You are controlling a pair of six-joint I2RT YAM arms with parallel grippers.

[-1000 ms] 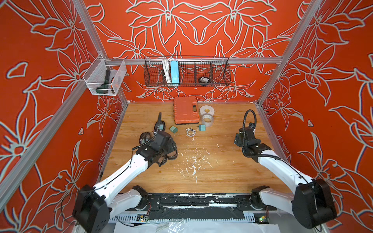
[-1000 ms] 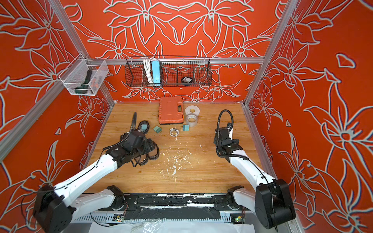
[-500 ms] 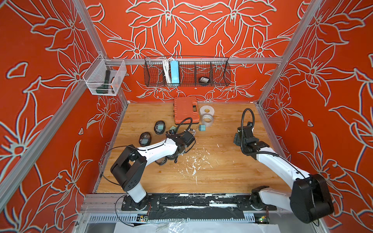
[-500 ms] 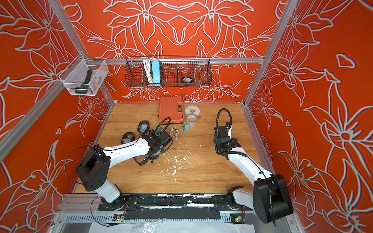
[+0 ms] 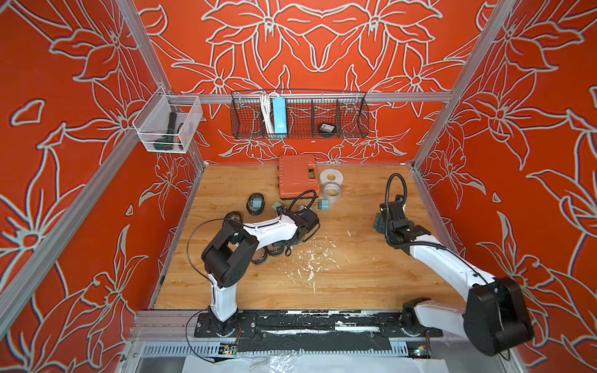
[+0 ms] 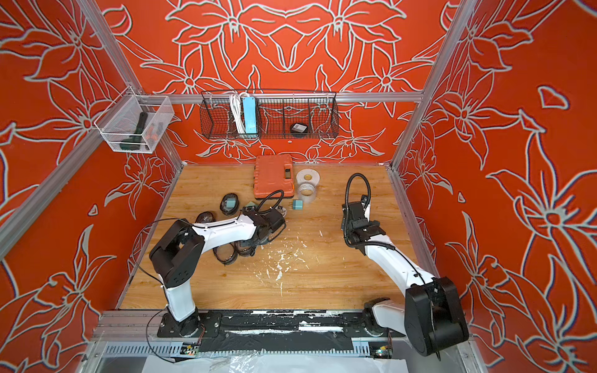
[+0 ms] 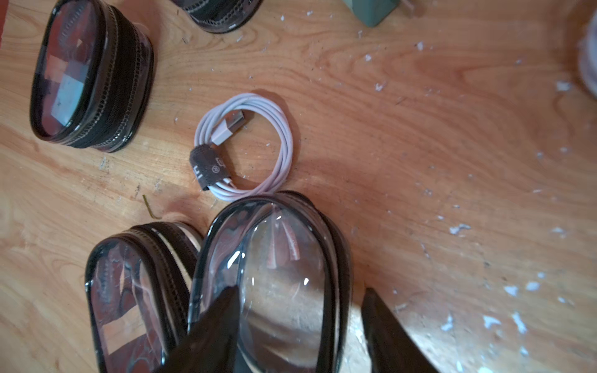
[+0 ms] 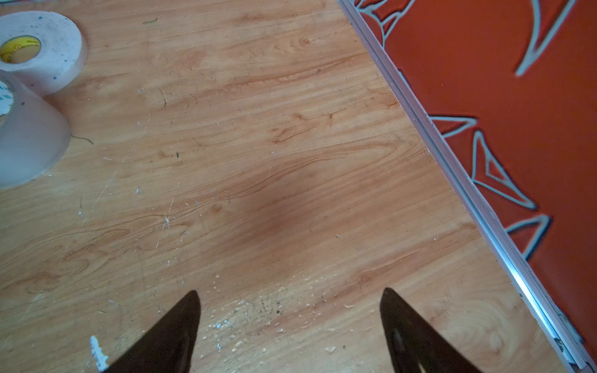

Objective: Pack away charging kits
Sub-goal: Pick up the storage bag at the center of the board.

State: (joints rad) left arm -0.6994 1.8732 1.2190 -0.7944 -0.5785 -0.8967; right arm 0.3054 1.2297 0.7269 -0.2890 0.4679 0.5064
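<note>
wooden table (image 5: 355,274): scuffed, flecked with white, carries everything. left arm (image 5: 268,231): folded at the elbow, forearm across the middle; a second ago stretched out over the near-left part of the board, so a clear swing inward. right arm (image 5: 445,258): about where it was. orange case (image 5: 297,176) and tape rolls (image 5: 331,177): well beyond the left gripper, unmoved.

right gripper (image 8: 290,290): spread wide, empty, hovers over bare wood, nothing of the kits near it.

left gripper (image 7: 302,289): about half closed, astride the nearest pouch (image 7: 284,245), one finger over the clear face, the other outside the black rim; gripping or only bracketing, cannot tell. second pouch (image 7: 135,290): pressed against the first, beside the same finger. third pouch (image 5: 255,204): off to the side, apparently with a teal plug inside, uncovered now that the arm is out of the way. coiled white cable (image 7: 288,145): flat on the wood just past the fingertips, close to the pouch rim. loose teal plug (image 5: 324,205): a little farther out.

likely trouble: with a finger on slick film instead of rim, a squashed or squirting pouch; with the neighbour touching, both dragged together; with the cable so close ahead, a forward shove sends it skating out of reach.
</note>
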